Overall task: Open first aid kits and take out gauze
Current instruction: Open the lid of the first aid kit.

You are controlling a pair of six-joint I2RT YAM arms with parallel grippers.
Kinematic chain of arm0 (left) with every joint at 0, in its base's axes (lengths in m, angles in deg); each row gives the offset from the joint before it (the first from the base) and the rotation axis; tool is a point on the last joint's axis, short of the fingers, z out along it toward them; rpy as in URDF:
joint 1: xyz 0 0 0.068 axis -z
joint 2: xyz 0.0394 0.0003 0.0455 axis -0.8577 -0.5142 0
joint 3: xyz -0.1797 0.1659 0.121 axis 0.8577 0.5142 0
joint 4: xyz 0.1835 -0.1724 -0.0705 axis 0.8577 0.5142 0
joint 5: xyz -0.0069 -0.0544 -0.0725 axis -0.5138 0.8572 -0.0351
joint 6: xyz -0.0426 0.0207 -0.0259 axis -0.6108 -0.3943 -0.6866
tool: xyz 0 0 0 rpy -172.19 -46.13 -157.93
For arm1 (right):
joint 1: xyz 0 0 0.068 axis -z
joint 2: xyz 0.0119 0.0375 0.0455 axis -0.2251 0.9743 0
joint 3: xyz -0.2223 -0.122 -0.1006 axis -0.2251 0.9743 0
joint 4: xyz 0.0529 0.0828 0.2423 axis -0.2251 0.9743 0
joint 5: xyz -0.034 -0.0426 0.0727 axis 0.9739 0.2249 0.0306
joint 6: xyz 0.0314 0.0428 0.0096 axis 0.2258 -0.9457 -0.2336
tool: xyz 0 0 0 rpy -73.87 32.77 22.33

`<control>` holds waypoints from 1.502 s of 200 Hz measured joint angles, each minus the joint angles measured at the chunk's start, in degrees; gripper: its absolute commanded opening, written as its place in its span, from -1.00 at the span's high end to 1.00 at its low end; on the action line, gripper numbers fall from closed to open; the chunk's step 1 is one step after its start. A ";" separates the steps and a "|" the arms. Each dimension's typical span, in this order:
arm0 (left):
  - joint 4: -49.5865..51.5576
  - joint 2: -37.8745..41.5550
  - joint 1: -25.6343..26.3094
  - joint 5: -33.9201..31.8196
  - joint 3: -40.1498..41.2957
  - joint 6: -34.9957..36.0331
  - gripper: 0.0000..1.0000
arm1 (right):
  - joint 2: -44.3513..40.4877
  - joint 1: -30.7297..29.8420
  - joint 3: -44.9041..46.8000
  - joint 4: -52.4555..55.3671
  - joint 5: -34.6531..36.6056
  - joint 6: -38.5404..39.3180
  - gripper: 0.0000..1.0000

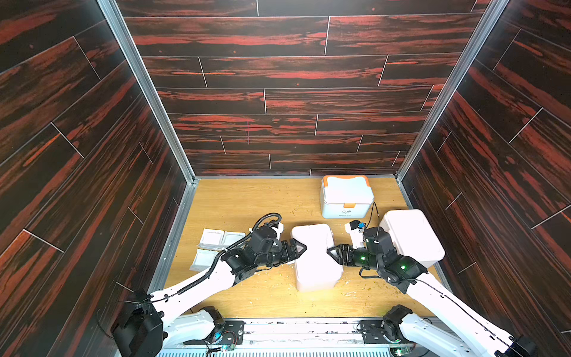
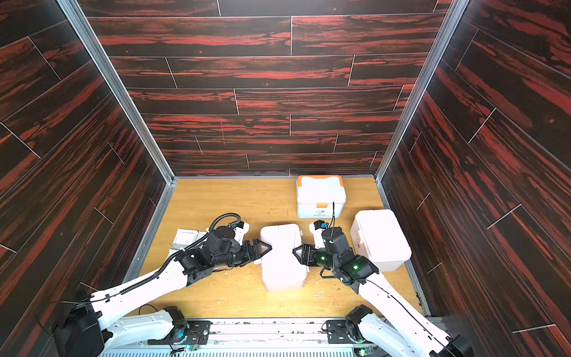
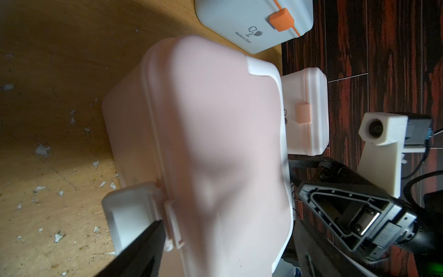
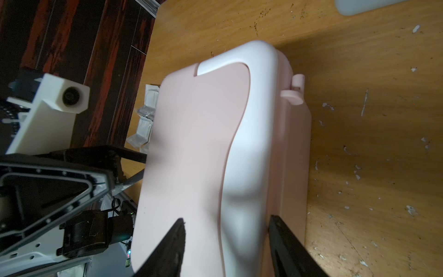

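- The jaws of the left gripper (image 1: 302, 247) are seen wide apart and nothing is clamped. One black finger (image 3: 143, 239) is set against the white front latch (image 3: 129, 211) of the middle kit (image 1: 315, 265), a pinkish-white rounded plastic box with its lid shut.
- The jaws of the right gripper (image 4: 226, 218) are held apart astride the opposite lid edge. Whether they press on it cannot be told.
- This kit is found on the wooden table (image 1: 247, 201), between both grippers.
- Flat square white gauze packets (image 1: 213, 238) are laid on the table beyond the left arm.
- The pale blue-white kit with orange trim (image 1: 346, 193) and the plain white kit (image 1: 414, 235) are noted shut.
- The step in hand is judged to be opening the middle kit. The next move is judged to call for the lid to be lifted while the body is steadied.
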 measured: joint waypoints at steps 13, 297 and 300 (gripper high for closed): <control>-0.37 -0.31 0.00 0.26 0.00 -0.04 -0.77 | 0.00 0.00 0.09 -0.15 -0.11 0.00 -0.18; -16.81 -4.13 0.83 7.28 -7.37 -10.47 -0.78 | -12.09 0.17 -2.45 7.32 12.85 -2.62 -0.97; -16.48 -4.76 1.07 7.32 -8.46 -10.21 -0.78 | -12.72 0.17 -2.99 8.00 13.99 -2.78 -0.97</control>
